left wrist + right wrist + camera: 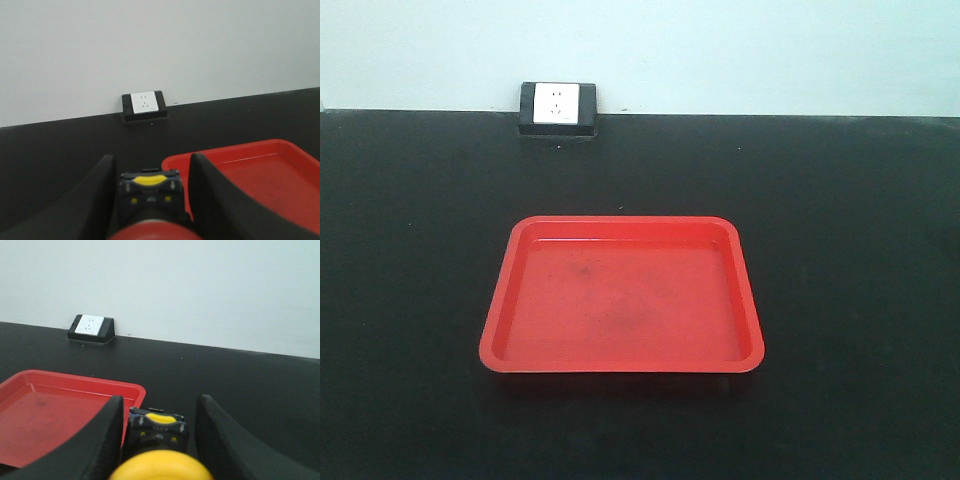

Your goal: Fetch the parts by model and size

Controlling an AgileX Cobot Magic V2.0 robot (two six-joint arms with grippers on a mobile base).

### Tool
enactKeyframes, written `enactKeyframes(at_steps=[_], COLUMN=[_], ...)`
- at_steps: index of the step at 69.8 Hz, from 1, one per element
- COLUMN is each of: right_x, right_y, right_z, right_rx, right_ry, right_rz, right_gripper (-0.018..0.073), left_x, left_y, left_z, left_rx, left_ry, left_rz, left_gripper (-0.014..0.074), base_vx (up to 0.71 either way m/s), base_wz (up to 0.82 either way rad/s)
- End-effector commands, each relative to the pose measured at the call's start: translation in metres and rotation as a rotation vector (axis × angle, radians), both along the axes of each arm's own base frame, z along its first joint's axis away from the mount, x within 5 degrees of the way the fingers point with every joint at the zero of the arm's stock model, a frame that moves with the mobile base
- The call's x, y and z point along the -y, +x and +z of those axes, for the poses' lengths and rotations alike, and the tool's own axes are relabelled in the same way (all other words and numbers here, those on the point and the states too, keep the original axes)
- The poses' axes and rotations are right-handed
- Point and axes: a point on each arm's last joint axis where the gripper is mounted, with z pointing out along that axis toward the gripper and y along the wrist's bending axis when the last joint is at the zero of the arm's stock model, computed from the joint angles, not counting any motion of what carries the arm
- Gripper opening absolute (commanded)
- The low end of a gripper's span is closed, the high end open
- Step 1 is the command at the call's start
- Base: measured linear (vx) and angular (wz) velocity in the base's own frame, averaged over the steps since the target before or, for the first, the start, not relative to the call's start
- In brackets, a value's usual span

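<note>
Your left end effector (152,158): gripping red switch (150,194), left of tray (220,150) | your right end effector (160,399): gripping yellow switch (157,432), right of tray | tray: red, on worktop (410,260), in front of socket (558,105)

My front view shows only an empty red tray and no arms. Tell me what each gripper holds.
Observer: The left gripper is shut on a red-capped push button.
Operator: Report the right one.
Observer: The right gripper is shut on a yellow-capped push button.
Operator: Place the tray relative to each wrist.
Observer: In the left wrist view the red tray lies ahead to the right; in the right wrist view it lies ahead to the left.
</note>
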Motion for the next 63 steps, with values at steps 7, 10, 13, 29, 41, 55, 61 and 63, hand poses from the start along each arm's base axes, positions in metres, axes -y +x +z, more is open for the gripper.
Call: enactKeyframes(at_steps=[7,10,13,29,41,55,61,63], right_x=[-0.001,-0.001,-0.001,-0.001,-0.001,-0.001,-0.001,-0.001], right_y=[0.000,0.000,0.000,0.000,0.000,0.000,0.000,0.000], right_z=[0.018,0.018,0.018,0.017,0.017,0.017,0.017,0.017], right_rx=[0.113,0.113,0.113,0.109,0.109,0.108,0.108,0.108], right_ry=[0.003,0.003,0.003,0.002,0.002,0.002,0.002,0.002], right_rz=[0.007,0.007,0.007,0.006,0.006,0.006,0.006,0.006], right_gripper=[-0.0002,-0.0002,-0.0002,-0.0002,-0.0002,-0.0002,-0.0002,-0.0002], left_x=[0.017,0.020,0.023,0.039,0.059,0.103,0.119,0.124], left_y=[0.034,0.044,0.053,0.110,0.147,0.177,0.190,0.197], left_z=[0.029,0.035,0.041,0.070,0.082,0.083,0.077,0.072], left_rx=[0.099,0.087,0.075,-0.026,-0.098,-0.201,-0.319,-0.369], left_ry=[-0.044,-0.040,-0.031,0.004,0.064,0.093,0.064,0.046], left_rz=[-0.066,-0.068,-0.068,-0.051,-0.084,-0.185,-0.188,-0.178], left_gripper=[-0.0006,-0.0006,-0.0006,-0.0006,-0.0006,-0.0006,-0.0006,-0.0006], base_vx=[0.00,0.00,0.00,0.00,0.00,0.00,0.00,0.00], base_wz=[0.00,0.00,0.00,0.00,0.00,0.00,0.00,0.00])
